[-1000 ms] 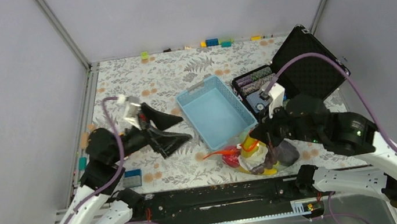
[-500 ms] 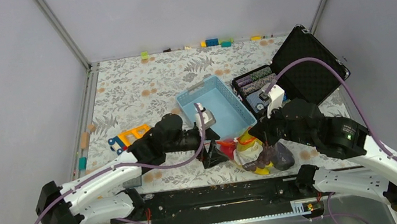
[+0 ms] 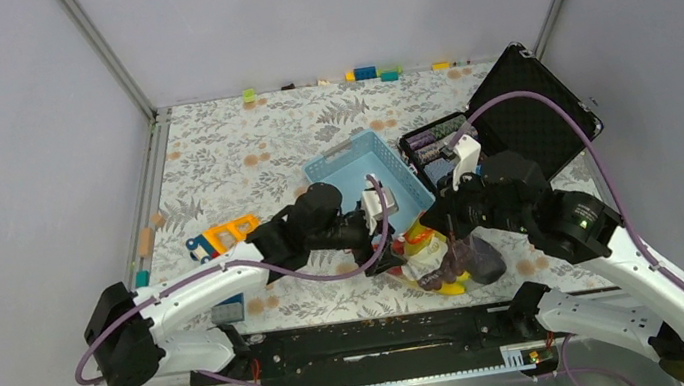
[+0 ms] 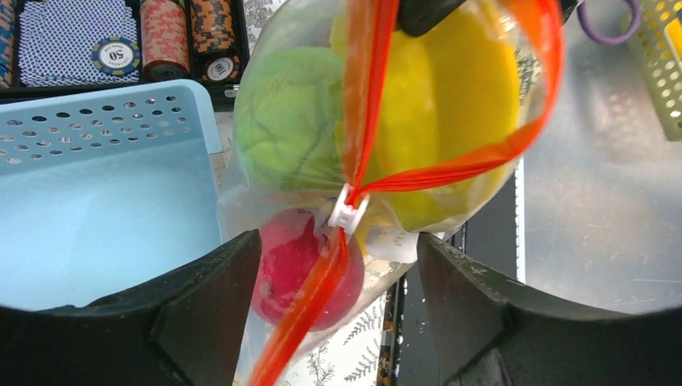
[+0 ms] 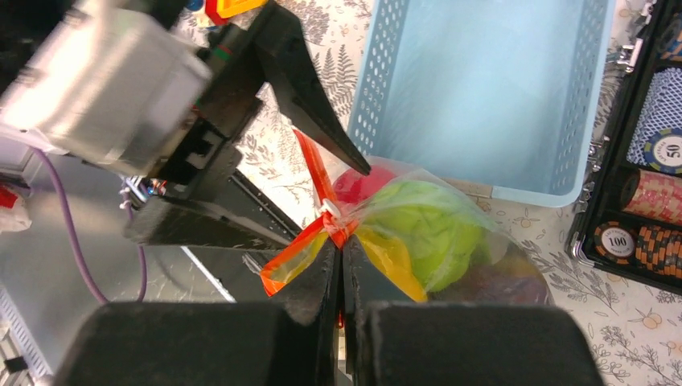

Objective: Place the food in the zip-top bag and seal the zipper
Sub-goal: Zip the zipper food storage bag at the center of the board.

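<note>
Clamping the clear bag's (image 4: 237, 205) orange-red zipper strip (image 4: 366, 121), right pincer (image 5: 342, 257) is closed; left pincer (image 4: 338, 241) gapes wide. Only wrist views show one white slider (image 4: 347, 213).

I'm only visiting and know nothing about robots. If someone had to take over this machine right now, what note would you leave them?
The left claw is open, its jaws on either side of the white slider, not gripping yet.
The right claw is shut on the zipper, holding the mouth.
The zip-top bag sits by the blue basket.
Done: cabbage, banana, apple and grapes are inside.
Left to do: the zipper gapes on one side of the slider. Probably grip the slider and pull it along.
</note>
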You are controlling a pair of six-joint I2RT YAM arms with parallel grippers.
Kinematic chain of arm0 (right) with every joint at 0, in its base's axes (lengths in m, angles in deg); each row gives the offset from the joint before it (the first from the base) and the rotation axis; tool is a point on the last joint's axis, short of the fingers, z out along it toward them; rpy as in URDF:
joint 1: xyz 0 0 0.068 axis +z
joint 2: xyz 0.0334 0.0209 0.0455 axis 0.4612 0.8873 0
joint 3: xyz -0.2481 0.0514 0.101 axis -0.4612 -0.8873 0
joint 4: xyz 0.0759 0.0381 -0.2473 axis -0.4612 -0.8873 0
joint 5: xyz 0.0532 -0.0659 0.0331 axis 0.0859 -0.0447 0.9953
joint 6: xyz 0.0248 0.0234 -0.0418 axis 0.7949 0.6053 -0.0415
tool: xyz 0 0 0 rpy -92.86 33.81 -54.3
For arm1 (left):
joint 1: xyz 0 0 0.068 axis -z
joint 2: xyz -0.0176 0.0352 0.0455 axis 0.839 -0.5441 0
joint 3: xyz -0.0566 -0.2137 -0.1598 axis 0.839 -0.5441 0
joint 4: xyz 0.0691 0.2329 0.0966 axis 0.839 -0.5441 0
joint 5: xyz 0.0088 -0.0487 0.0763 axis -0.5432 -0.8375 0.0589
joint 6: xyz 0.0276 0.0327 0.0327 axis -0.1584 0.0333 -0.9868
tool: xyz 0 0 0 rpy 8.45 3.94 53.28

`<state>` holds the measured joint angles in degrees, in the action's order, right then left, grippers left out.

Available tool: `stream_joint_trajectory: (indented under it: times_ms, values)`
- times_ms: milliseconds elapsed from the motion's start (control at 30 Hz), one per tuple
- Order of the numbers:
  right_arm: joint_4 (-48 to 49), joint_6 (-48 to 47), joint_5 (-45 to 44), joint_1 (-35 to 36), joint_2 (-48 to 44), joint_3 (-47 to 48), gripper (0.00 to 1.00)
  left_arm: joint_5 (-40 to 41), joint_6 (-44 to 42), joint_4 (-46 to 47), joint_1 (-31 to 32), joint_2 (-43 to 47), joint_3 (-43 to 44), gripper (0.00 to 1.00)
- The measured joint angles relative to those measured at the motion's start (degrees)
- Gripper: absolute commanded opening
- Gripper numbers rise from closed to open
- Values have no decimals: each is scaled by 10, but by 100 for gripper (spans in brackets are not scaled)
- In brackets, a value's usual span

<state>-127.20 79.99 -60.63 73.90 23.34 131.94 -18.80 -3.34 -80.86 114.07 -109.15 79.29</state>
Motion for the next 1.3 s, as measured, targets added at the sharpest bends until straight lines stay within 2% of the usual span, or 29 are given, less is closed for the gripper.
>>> stream_joint_trajectory:
  times_ms: [133,233,333,433,467,600,833,900,1000,1067,1167,1300]
  values:
    - [-12,-10,23,-4,0,14,0,8,-22,-7,1,-21,2,64]
    - [-21,-20,41,-5,0,25,0,11,-31,-13,1,-26,2,53]
    - [-31,-28,50,-7,-1,27,0,10,-34,-12,1,-24,2,35]
    - [-32,-36,47,-8,1,28,0,4,-32,-10,1,-21,2,4]
    - [-31,-38,44,-8,3,28,0,3,-31,-7,1,-16,0,0]
    - [-31,-48,-4,-10,9,31,0,14,-18,2,1,19,-20,0]
    - [-36,-69,-118,-10,19,7,8,82,26,49,2,126,-83,0]
    - [-30,-86,-119,-10,28,-4,16,94,35,52,3,154,-97,0]
    - [-13,-132,-93,-11,38,-14,47,103,44,32,3,175,-106,0]
    - [-4,-170,-64,-14,38,-14,61,105,46,10,3,175,-106,0]
    - [9,-243,2,-16,35,-7,70,108,46,-17,4,174,-104,0]
    - [9,-348,104,-18,23,3,71,108,46,-30,6,174,-99,0]
